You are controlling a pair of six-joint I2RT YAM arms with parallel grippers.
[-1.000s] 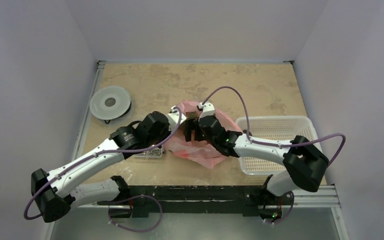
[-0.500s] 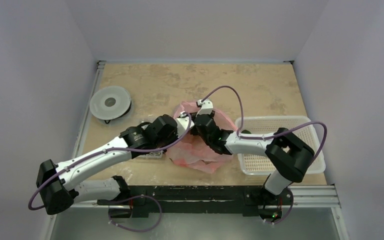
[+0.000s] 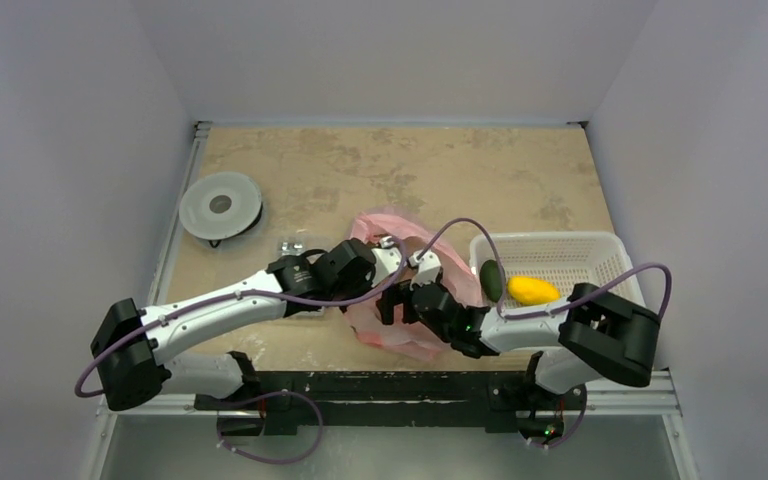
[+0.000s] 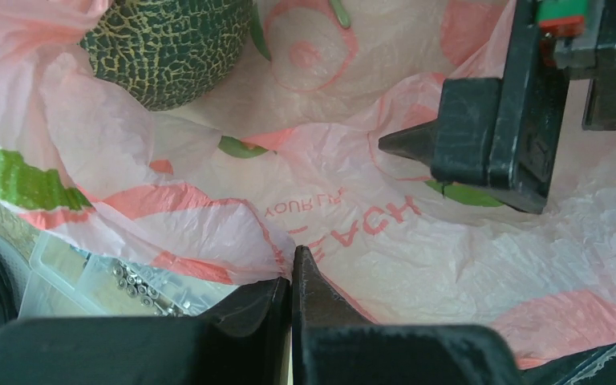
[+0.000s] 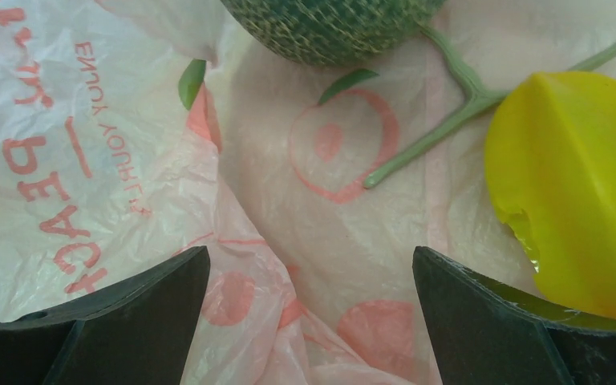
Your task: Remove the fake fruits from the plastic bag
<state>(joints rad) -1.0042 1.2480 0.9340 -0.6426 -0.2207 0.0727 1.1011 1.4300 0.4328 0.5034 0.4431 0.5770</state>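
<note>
Left fingers (image 4: 292, 277) clamping shut on bag (image 3: 410, 340) fold. Right fingers (image 3: 390, 305) hanging wide open over bag, gripping nothing. Netted green fruit (image 5: 333, 28) and yellow piece (image 5: 569, 184) lying among bag folds. Green oval (image 3: 490, 280) and yellow oval (image 3: 532, 290) sitting in basket (image 3: 560, 238).

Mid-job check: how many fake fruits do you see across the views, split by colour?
Green: 2, the dark green oval plastic fruit in the white perforated plastic basket and the netted green melon on the thin pink plastic bag.
Yellow: 2, the yellow oval plastic fruit in that basket and the yellow plastic piece on the bag.
Total: 4
</note>
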